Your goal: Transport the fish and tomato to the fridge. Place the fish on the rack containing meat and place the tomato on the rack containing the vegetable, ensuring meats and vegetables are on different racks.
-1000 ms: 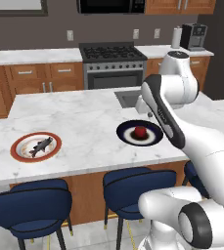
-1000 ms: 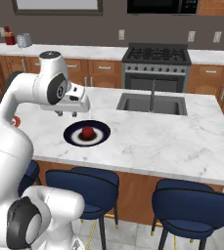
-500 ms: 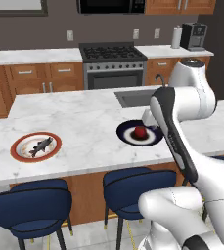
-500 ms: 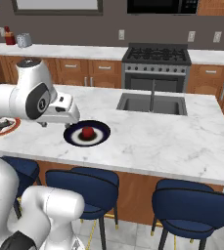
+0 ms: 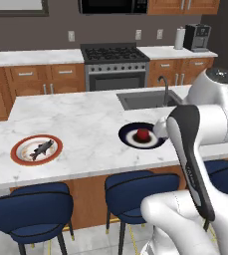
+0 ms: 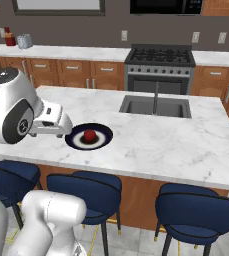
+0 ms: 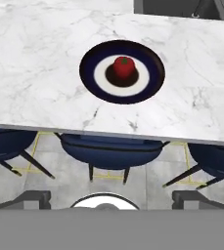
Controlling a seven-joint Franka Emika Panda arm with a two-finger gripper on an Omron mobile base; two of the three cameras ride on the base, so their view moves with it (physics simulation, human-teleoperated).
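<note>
Hovering high over the marble worktop (image 7: 40, 63), end effector (image 7: 111, 200) aimed down short of the tomato (image 7: 123, 67), fingers (image 7: 35, 199) spread wide with nothing between them. Sitting dead centre on a dark blue plate (image 7: 152, 73) with a white ring, that tomato (image 5: 143, 134), stem spot up, near the worktop's front edge and just short of the sink (image 5: 145, 98). Seen from the right base camera too, red against the plate (image 6: 102, 135), with the white wrist (image 6: 48, 121) hanging just beside the plate's left rim.

Over on the far left of the worktop, the fish (image 5: 41, 148) lying flat and diagonal on an orange-rimmed plate (image 5: 20, 147), well apart from the tomato. Both untouched; fridge run not yet begun by the look of it.

Handling call on the tomato: likely light, smooth and glossy, so probably slippery, and round enough to roll or squirt out of a lopsided pinch. Soft skin as well, so probably a gentle squeeze only. Best bet looks like coming straight down and closing across the widest part, fingers either side of the middle, below the stem. Shallow plate, so little rim to foul the fingers. Fish likely trickier: slim, limp perhaps, best pinched across the body mid-length, clear of the tail.

Blue stools (image 7: 108, 151) tucked below the worktop edge, no obstacle from above.
</note>
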